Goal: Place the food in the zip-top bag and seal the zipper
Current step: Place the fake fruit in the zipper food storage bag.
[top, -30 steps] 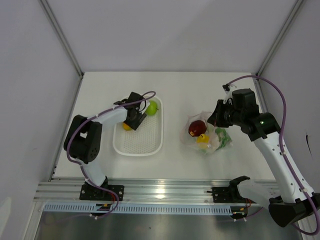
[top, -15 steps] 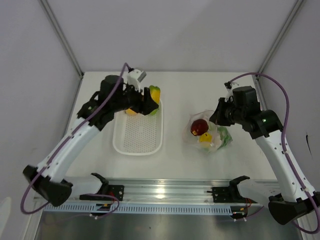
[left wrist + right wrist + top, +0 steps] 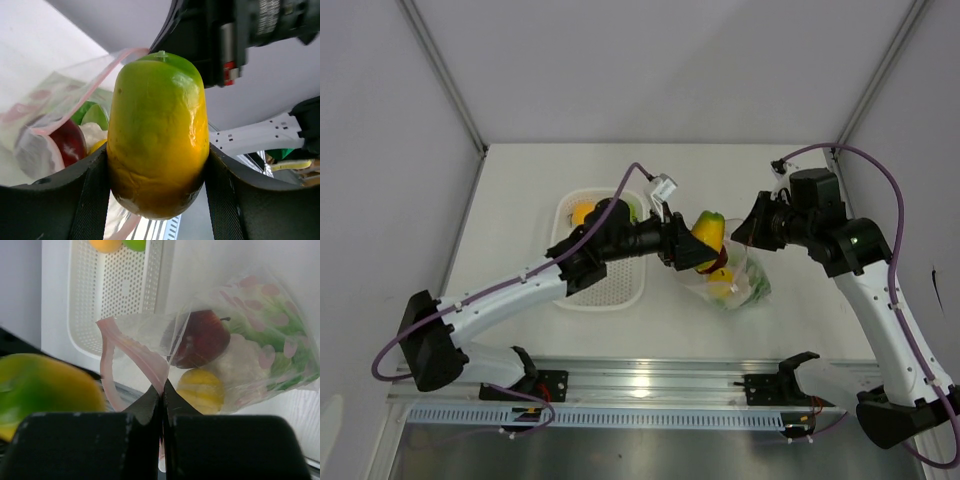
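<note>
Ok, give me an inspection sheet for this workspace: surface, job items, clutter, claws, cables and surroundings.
Surface: white table, no marks seen.
Job's things: clear zip-top plastic bag with pink dots, mouth held open, contains a dark red apple, a yellow round fruit and green-white lettuce. White perforated basket holds an orange round fruit and a lime-green round fruit.
Clutter: nothing seen.
Claws: left claw shut on a yellow-green oval fruit at the bag mouth; right claw shut on the pink zipper strip.
Cables: purple cables loop along both arms.
Surroundings: grey walls, metal rail at near edge.
</note>
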Controlling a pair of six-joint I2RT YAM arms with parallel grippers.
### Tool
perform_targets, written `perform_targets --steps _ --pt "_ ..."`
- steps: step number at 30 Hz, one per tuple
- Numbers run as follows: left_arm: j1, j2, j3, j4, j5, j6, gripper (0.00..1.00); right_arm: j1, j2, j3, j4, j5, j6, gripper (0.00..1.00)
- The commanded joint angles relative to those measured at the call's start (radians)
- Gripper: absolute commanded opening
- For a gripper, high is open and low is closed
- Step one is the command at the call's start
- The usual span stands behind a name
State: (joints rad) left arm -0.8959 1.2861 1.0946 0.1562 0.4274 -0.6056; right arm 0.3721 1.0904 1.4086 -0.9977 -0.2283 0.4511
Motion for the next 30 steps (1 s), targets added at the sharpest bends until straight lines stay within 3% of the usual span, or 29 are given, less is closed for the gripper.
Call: perform_targets --steps 1,2,6,10,16,24,30 --pt "-0.085 0.002 0.004 0.167 -0.158 -0.091 0.01 0.005 -0.018 0.038 0.059 -0.057 0.050 0.00" --pt "-0.106 0.005 -0.011 0.215 -0.280 -0.068 0.01 0.007 -0.018 0.033 0.068 -0.068 0.058 0.00" --pt "-0.156 0.053 -0.038 0.308 -0.464 -0.033 0.01 0.007 -0.017 0.043 0.085 -0.114 0.087 0.00" --pt "-0.184 0.102 -0.016 0.280 -0.527 -0.063 0.01 0.005 -0.020 0.066 0.085 -0.123 0.109 0.00" --pt "-0.242 0.121 -0.041 0.237 -0.737 -0.120 0.01 0.004 -0.040 0.046 0.129 -0.112 0.167 0.00" --pt "-0.281 0.159 -0.022 0.117 -0.785 -0.163 0.09 0.001 -0.034 0.035 0.169 -0.105 0.222 0.00" --pt "-0.319 0.182 -0.090 0.223 -0.820 -0.117 0.22 -0.009 -0.024 0.062 0.185 -0.106 0.248 0.00"
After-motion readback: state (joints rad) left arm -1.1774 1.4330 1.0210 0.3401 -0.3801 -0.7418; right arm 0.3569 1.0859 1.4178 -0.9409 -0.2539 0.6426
